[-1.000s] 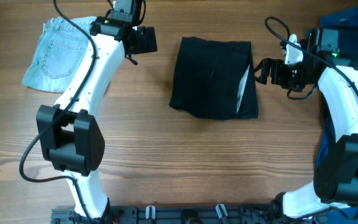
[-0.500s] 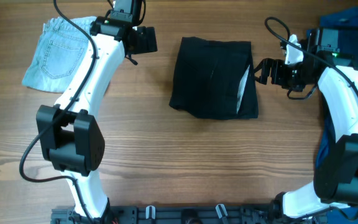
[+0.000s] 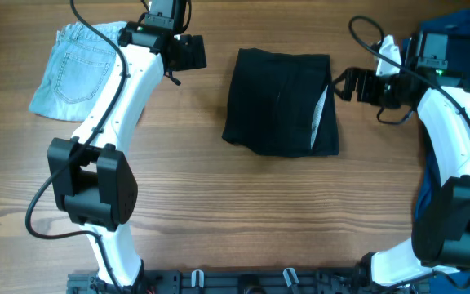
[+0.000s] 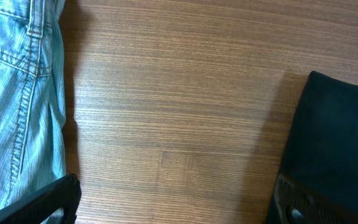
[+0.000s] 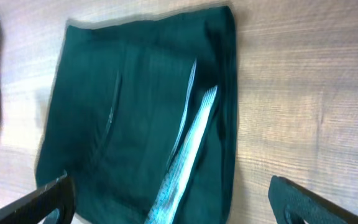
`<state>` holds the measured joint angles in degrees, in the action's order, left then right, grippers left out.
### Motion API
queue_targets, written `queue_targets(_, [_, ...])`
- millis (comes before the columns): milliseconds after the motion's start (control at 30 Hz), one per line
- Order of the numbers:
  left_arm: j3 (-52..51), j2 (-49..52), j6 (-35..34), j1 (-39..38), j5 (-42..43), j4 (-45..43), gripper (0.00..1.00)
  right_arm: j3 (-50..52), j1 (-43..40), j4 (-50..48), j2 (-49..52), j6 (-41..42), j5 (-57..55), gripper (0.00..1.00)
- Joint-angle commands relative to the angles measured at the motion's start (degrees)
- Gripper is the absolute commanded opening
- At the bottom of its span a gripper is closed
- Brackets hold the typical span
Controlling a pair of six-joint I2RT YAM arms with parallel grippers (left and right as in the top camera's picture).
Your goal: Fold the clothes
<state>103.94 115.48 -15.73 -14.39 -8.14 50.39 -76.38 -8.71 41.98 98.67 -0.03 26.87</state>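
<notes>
Dark-blue garment (image 3: 467, 23) cut by right edge, denim shorts (image 3: 76, 65) partly under left arm (image 3: 129, 77)

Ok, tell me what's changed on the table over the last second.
The right hand shifted slightly toward the far edge of the table, beside the folded black garment, open and holding nothing. Nothing was grasped or released. The left hand, the garment and the denim shorts stayed put.

The wooden table (image 3: 243, 204) bears 3 items — a folded black garment (image 3: 276, 102) mid-table, pale lining showing. Light-blue denim shorts (image 3: 76, 69) lie at left, dark-blue cloth (image 3: 463, 24) at the right edge.
</notes>
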Motion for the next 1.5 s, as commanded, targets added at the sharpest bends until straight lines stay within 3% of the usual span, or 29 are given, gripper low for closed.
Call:
queue_targets(0, [0.52,-1.36,0.31,0.04,-0.72,0.04,1.00,0.04,0.22,-6.16,0.15,20.92,-0.11,1.00])
queue_targets(100, [0.52,-1.36,0.31,0.04,-0.72,0.04,1.00,0.04,0.22,-3.45,0.15,29.86,0.07,1.00])
queue_targets(167, [0.52,-1.36,0.31,0.04,-0.72,0.04,1.00,0.07,0.68,-1.99,0.33,30.23,0.09,0.96])
queue_targets(267, [0.52,-1.36,0.31,0.04,-0.72,0.04,1.00,0.46,3.13,-0.72,0.68,29.97,-0.15,0.40])
queue_targets(300, [0.52,-1.36,0.31,0.04,-0.72,0.04,1.00,1.03,5.16,-0.76,1.03,30.01,-0.61,0.38])
queue_targets(367, [0.52,-1.36,0.31,0.04,-0.72,0.04,1.00,1.14,9.01,-0.31,2.43,30.10,-6.14,0.58])
queue_targets(533, [0.52,-1.36,0.31,0.04,-0.72,0.04,1.00,1.14,14.21,-0.85,8.24,28.26,-18.80,0.62])
queue_targets(667, [0.52,-1.36,0.31,0.04,-0.72,0.04,1.00,1.14,14.10,-5.29,13.53,17.92,-18.03,0.64])
queue_targets(933, [0.52,-1.36,0.31,0.04,-0.72,0.04,1.00,1.14,14.12,-9.70,17.51,13.70,-13.27,0.64])
queue_targets(1000, [0.52,-1.36,0.31,0.04,-0.72,0.04,1.00,1.14,14.10,-10.47,17.75,13.73,-13.25,0.57])
queue_targets(1100, [0.52,-1.36,0.31,0.04,-0.72,0.04,1.00,1.11,14.10,-11.21,17.75,13.70,-11.89,0.27])
queue_targets(1333, [0.52,-1.36,0.31,0.04,-0.72,0.04,1.00,-1.66,13.90,-11.76,17.00,13.68,-11.72,0.16])
queue_targets(1400, [0.52,-1.36,0.31,0.04,-0.72,0.04,1.00,-2.91,13.90,-11.78,15.80,13.55,-11.34,0.04])
queue_targets(1467, [0.52,-1.36,0.31,0.04,-0.72,0.04,1.00,-4.07,13.90,-12.22,13.90,13.33,-11.37,0.04])
